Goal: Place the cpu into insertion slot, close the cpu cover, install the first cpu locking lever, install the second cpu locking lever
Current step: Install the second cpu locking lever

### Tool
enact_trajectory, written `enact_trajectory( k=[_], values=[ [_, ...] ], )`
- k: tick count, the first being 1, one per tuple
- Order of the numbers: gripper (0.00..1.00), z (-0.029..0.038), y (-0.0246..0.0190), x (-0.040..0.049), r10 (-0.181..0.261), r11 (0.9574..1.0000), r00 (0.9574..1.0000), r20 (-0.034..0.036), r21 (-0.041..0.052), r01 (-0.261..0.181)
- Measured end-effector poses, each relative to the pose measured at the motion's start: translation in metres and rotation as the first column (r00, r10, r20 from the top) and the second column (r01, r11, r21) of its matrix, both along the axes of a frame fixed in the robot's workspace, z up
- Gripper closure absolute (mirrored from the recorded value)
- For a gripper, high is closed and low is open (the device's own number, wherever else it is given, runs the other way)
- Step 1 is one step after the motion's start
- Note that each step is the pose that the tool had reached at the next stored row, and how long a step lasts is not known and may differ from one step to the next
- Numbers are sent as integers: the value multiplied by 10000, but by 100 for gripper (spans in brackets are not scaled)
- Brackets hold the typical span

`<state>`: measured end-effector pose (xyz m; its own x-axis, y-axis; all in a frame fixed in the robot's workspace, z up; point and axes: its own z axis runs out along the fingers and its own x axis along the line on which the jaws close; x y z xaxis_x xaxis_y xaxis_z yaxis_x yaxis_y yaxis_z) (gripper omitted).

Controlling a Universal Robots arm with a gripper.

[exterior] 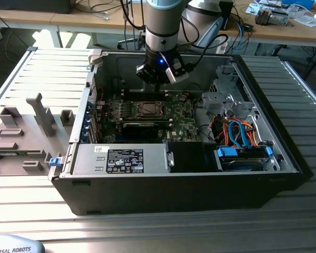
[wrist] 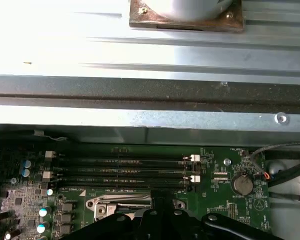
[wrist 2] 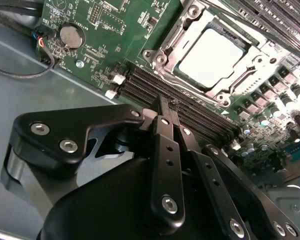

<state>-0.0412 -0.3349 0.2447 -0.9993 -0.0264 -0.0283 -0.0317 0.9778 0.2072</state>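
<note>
**Chip seated, cover down**

Inside the open computer case [exterior: 284,153], one cpu [wrist 2: 210,52] sits in the one insertion slot [exterior: 147,109], with the one cpu cover [wrist 2: 242,62] lying closed over it. Whether either lever is latched, I cannot tell. The gripper [wrist 2: 166,107] hangs just beside the slot, fingers pressed together, holding nothing.

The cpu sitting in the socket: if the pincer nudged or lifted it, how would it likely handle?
The cpu looks flat and rigid with a smooth, shiny metal top, so probably slippery to pinch. It lies low inside the cpu cover frame, so a sideways push would likely not shift it. Probably light.
</note>
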Motion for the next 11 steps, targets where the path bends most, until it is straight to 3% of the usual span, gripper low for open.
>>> enact_trajectory(
  k=[5, 6, 7, 8, 11],
  values=[
    [89, -1, -2, 0, -2, 10000, 10000, 0, -23, 2],
    [89, 0, -3, 0, -2, 10000, 10000, -1, -84, 2],
    [89, -1, -2, 0, -1, 9997, 10000, 0, -246, 1],
    [89, 0, -3, 0, -1, 9994, 10000, 0, -344, 1],
    [89, 0, -3, 0, 0, 9993, 10000, 0, -372, 0]
  ],
)
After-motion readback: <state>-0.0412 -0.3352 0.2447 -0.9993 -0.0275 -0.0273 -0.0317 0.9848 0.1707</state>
